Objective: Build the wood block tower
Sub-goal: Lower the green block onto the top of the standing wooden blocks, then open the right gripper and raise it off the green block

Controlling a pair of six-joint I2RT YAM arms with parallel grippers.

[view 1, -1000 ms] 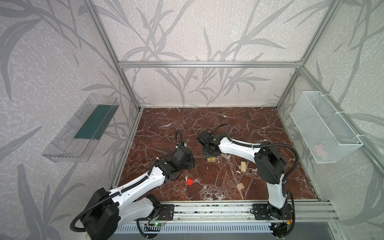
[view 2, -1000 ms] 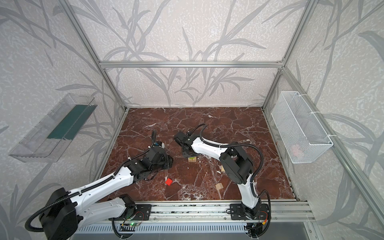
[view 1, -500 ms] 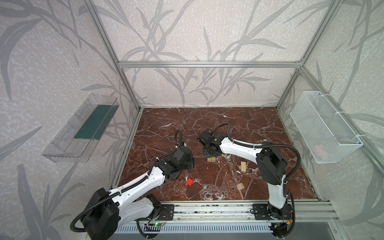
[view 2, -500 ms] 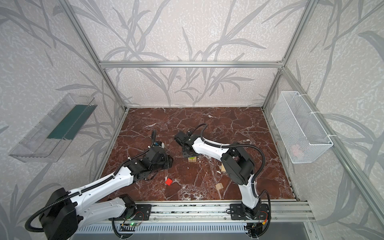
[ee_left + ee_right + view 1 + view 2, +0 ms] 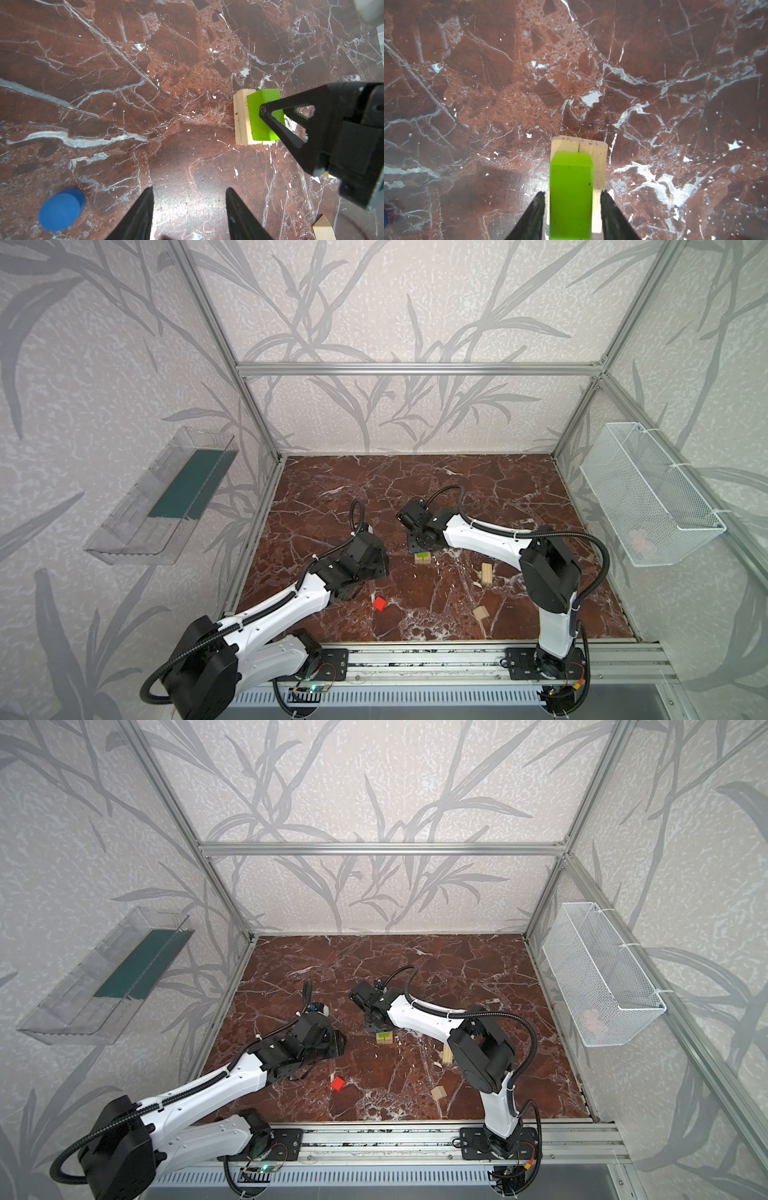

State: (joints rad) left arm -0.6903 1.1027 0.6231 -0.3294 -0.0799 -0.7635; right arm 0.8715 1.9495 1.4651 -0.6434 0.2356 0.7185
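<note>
Observer: left gripper [image 5: 189, 190] hangs over bare marble floor [image 5: 145, 62]. Fingers are apart, with nothing between them. The blue disc [image 5: 60, 209] lies flat near it, off to one side of the fingers and not in line with them.

Operator: Noted. Red one?

Observer: red block [image 5: 380, 603] sits alone on the floor in a top view, near the left arm [image 5: 291, 605] and well apart from the stack [image 5: 422, 558].

Operator: Stack, then.

Observer: two pale bars [image 5: 598, 158] lie side by side, touching, mid-floor. The lime-green bar [image 5: 571, 197] rests flat on top, its long axis parallel to theirs. It is shifted over one of the two, so a strip of the other shows bare. The right gripper [image 5: 572, 194] straddles the green bar with a finger along each long side and a thin gap at both. So the jaws stand apart and grip nothing. The bar's long axis runs straight out between the fingers, away from the wrist.

Operator: What does clearing it turn on?

Observer: my judgement is that the gaps are slim. The gripper should go straight up with no sideways drift or twist, or a finger nudges the bar off its bed.

Operator: Next piece?

Observer: loose pale bar [image 5: 486, 573] and pale wedge piece [image 5: 481, 612] lie further right, on the side of the right arm [image 5: 482, 537]. Disc and red block fall to the left arm. The stack is only two layers high.
</note>
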